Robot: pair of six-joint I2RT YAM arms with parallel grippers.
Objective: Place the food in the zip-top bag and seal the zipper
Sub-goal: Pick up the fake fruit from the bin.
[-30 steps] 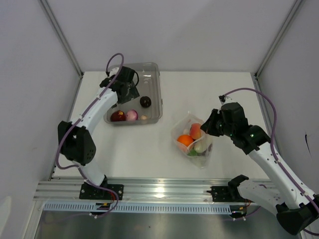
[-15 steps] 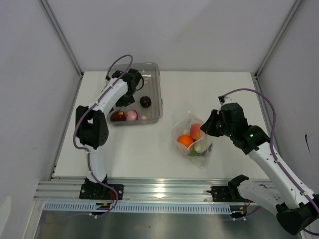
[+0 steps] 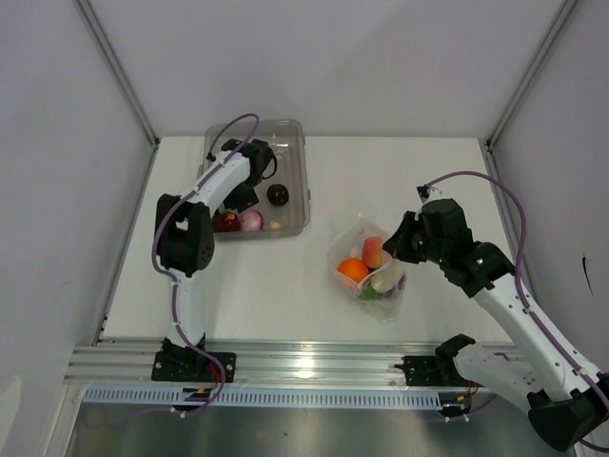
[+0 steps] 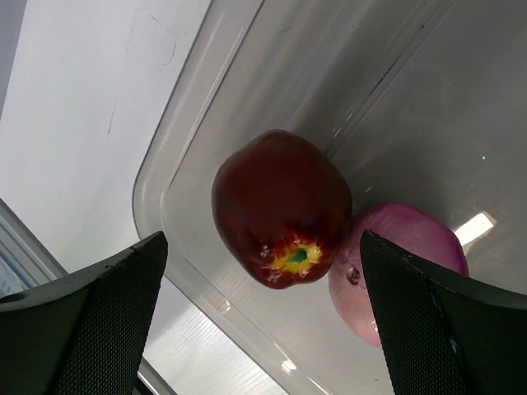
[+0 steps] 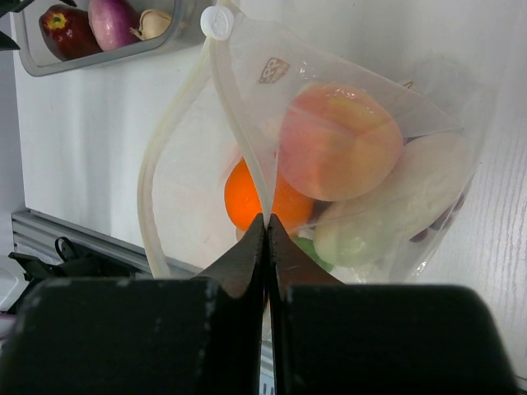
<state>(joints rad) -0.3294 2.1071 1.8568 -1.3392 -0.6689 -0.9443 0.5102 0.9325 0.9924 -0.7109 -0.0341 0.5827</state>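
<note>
The zip-top bag stands open on the table, right of the middle. It holds an orange, a peach, a white oblong piece and a green bit. My right gripper is shut on the bag's mouth strip, the zipper, below its white slider. It also shows in the top view. My left gripper is open inside the clear bin, just above a dark red apple-like fruit, with a pink bulb touching it on the right.
The rigid clear bin stands at the back left. It also holds a dark round fruit and a small pale garlic-like piece. Enclosure walls close off the table's left, right and far sides. A metal rail runs along the near edge.
My left arm has folded in and its gripper has moved toward the bin's near end, over the dark red fruit. The right arm and the bag have not moved.
</note>
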